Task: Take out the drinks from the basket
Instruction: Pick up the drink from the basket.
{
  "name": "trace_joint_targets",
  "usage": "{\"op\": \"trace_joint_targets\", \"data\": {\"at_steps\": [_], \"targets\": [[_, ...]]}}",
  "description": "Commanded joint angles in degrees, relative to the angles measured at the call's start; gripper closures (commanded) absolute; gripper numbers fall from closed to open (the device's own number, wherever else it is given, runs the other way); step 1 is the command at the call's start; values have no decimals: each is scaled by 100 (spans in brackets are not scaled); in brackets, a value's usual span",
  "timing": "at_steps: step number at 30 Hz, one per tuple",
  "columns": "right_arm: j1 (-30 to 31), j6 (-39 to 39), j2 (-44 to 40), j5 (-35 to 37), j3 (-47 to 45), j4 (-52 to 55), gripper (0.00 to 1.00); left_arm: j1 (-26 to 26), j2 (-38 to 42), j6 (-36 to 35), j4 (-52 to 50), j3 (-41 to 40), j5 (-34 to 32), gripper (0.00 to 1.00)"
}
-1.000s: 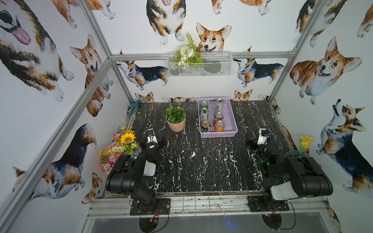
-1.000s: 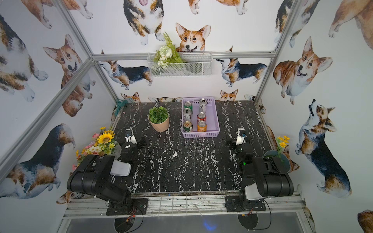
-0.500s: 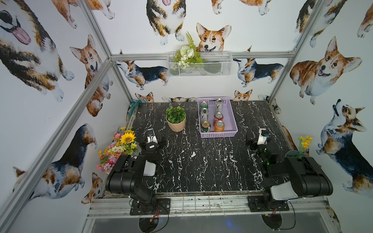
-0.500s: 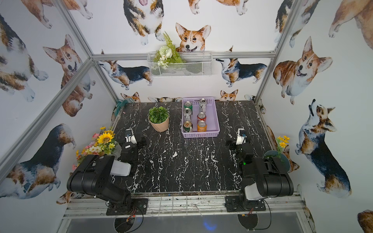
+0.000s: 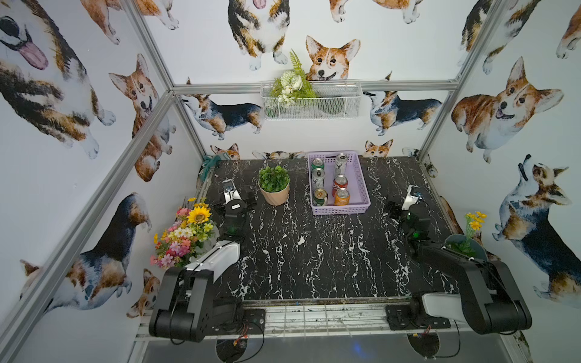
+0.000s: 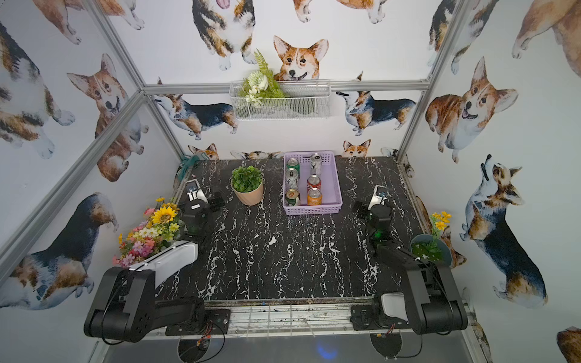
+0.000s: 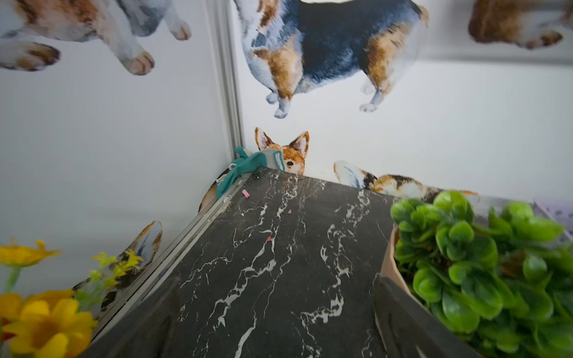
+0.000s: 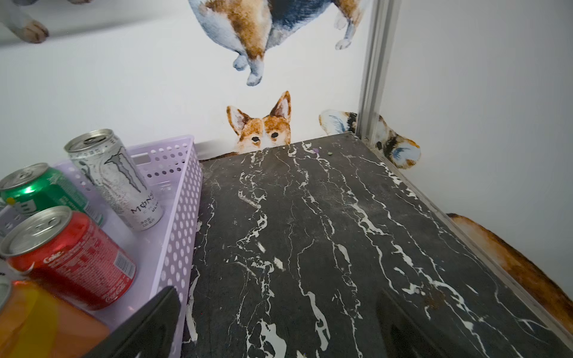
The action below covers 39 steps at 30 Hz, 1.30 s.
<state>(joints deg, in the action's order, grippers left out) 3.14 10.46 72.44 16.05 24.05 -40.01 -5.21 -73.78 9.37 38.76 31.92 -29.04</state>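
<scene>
Right wrist view shows the right gripper spread wide above the bare table, holding nothing; the left gripper is likewise wide and empty. In both top views the lavender perforated basket sits at twelve o'clock on the table, its long axis running six-to-twelve, with six upright drinks inside.

Your left arm is matte black with one white shell. Your right arm matches, with its white cover near the base. Green lights glow on both wrists. The left tool and right tool have dark, flat fingers.
</scene>
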Motion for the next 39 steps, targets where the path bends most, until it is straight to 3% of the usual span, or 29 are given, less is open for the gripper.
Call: {"op": "trace_joint_targets", "data": {"at_steps": [1, 3, 4, 6, 8, 10, 12, 14, 17, 19, 21, 24, 27, 31, 34, 39], "targets": [[161, 790, -76, 1943, 350, 973, 0, 38, 228, 1694, -1397, 284, -701, 0], [157, 1907, -55, 2780, 649, 1836, 0, 83, 398, 3148, -2368, 482, -1217, 0], [157, 2542, -42, 3009, 835, 2497, 0, 162, 470, 3548, -2613, 532, -1188, 0], [134, 3269, -42, 3037, 1015, 3287, 0, 295, 539, 3435, -2425, 525, -559, 0], [107, 3043, -97, 2646, 830, 2938, 0, 414, 553, 3344, -2481, 650, 91, 0], [60, 3291, -173, 2447, 668, 2764, 0, 553, 496, 3427, -2711, 834, 738, 0], [-201, 3363, -270, 1578, 553, 2607, 0, 720, 424, 3703, -2821, 913, 1309, 0], [-410, 3277, -326, 924, 580, 2571, 0, 776, 525, 3774, -2464, 817, 1731, 0], [-458, 2981, -319, 557, 788, 2653, 0, 774, 848, 4069, -1928, 535, 2079, 0], [-372, 2801, -293, 333, 917, 2683, 0, 750, 768, 3797, -2034, 787, 2641, 0], [-138, 2618, -271, 356, 1009, 2668, 0, 631, 414, 3484, -3029, 1633, 3020, 0], [234, 2261, -164, 156, 1225, 2583, 0, 383, 20, 3253, -3807, 2280, 3281, 0], [456, 1924, 104, -483, 1565, 2557, 0, -167, 34, 2965, -3707, 2302, 3068, 0], [787, 1621, 581, -1064, 2158, 2851, 0, -1286, -143, 1922, -3966, 2672, 2526, 0], [1236, 1284, 962, -1024, 2655, 3150, 0, -1303, -549, 1906, -4985, 3319, 2751, 0], [1608, 1371, 1702, -946, 3475, 3807, 5, -1307, -774, 1797, -5156, 3448, 3000, 0]]}}
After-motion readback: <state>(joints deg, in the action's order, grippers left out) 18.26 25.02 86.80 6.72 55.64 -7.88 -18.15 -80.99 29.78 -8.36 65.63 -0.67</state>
